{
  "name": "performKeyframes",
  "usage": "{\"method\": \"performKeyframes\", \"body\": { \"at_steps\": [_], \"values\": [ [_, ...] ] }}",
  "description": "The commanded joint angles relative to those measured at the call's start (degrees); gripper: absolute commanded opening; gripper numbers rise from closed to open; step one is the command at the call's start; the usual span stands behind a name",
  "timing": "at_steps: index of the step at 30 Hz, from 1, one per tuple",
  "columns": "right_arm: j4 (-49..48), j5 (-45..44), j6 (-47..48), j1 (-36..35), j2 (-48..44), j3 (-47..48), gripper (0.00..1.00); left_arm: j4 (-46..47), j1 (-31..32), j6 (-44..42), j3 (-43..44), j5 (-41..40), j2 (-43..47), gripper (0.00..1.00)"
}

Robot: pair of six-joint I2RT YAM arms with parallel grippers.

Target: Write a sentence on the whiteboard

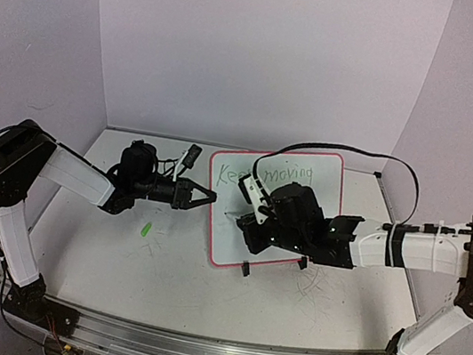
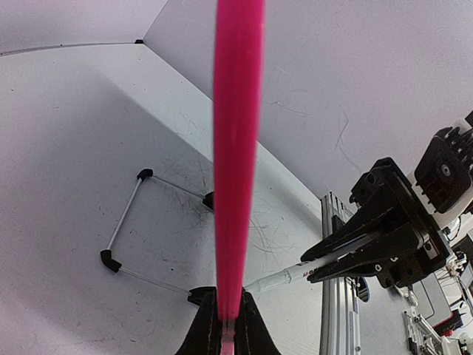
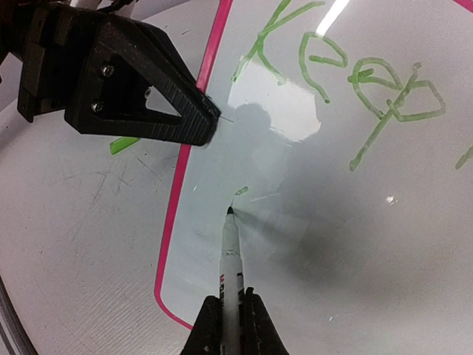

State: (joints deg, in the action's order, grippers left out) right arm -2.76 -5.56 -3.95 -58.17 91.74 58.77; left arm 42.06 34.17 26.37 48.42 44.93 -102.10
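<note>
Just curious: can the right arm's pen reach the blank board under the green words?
Likely yes: the pen tip touches bare board there; the left end effector only pinches the pink frame.

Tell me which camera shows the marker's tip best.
The right wrist view: the marker fills the centre, its tip at the whiteboard below the green writing. The left wrist view shows only its barrel side-on; the top view shows it tiny beside the right hand.

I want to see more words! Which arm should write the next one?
Right. The right hand holds the marker, tip at the whiteboard under "Keep"; the left hand pinches the pink frame.
</note>
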Motion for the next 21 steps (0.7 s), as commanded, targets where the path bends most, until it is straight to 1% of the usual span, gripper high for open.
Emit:
{"method": "performKeyframes", "body": {
  "at_steps": [1,6,21],
  "values": [
    [-0.1,-0.4,-1.2,-0.4,0.2,-1.4,0.00,0.4,-0.3,-1.5,2.2,0.3,0.6,0.00],
    [-0.1,-1.6,-1.7,-0.4,0.1,-1.8,0.00,0.3,-0.4,-1.5,2.2,0.4,0.7,0.00],
    [-1.3,-9.0,-2.6,-0.3,-0.6,-0.1,0.00,-0.1,-0.4,-1.7,1.6,0.5,1.4,0.00]
  ]
}}
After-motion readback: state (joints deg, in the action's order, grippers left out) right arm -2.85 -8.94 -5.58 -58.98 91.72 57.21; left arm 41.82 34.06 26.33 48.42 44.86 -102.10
